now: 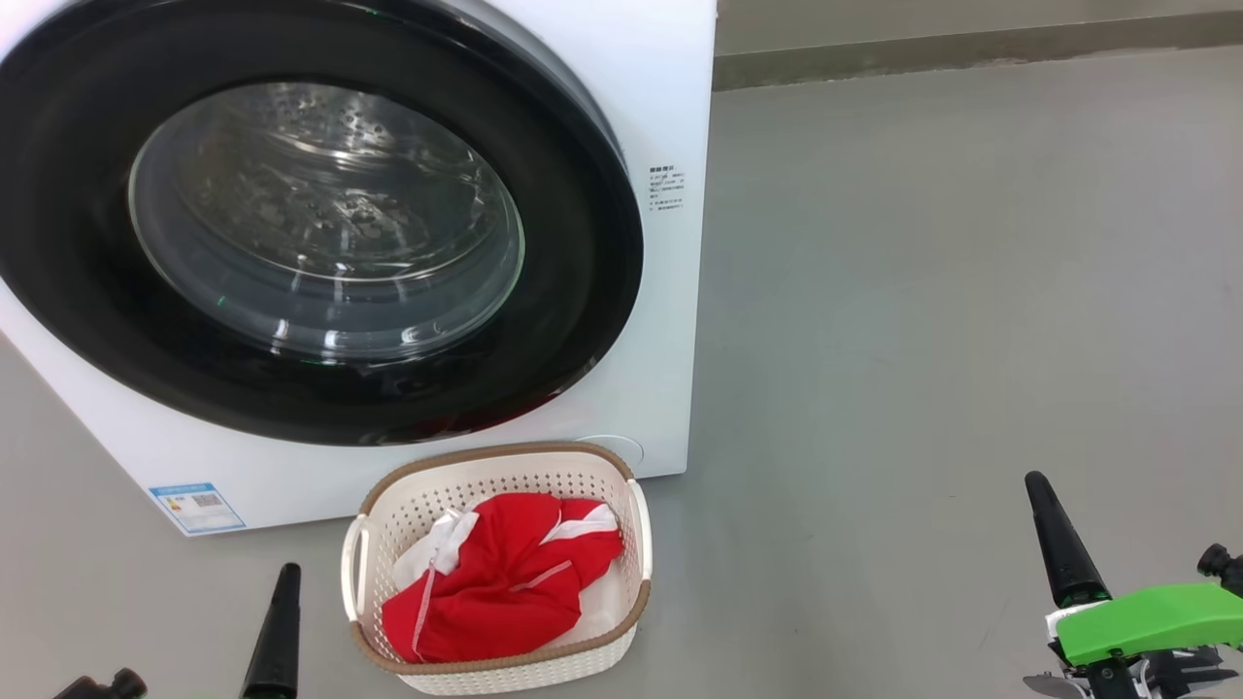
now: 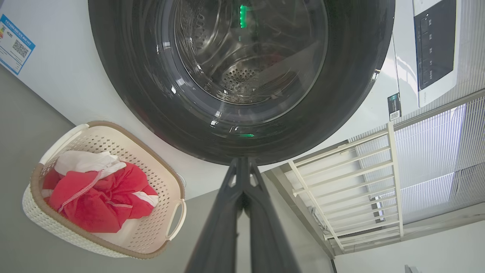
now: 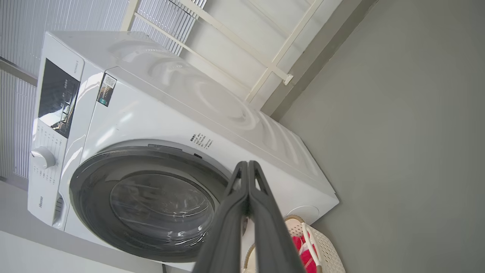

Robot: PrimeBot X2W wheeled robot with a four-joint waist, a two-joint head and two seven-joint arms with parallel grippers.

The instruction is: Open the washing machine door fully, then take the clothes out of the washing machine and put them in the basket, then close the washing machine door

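Grey floor [image 1: 923, 291], basket [image 1: 505, 449] of clothes [image 1: 505, 582] between left hand [image 1: 288, 575], right hand [image 1: 1036, 482]; both pressed together

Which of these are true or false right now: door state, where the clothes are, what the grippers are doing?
1. The washing machine door is shut. True.
2. The clothes are inside the drum. False: they lie in the basket.
3. The left gripper holds a garment. False: its fingers are pressed together on nothing.
4. The basket stands on the floor in front of the washing machine. True.
5. The right gripper is shut and empty. True.
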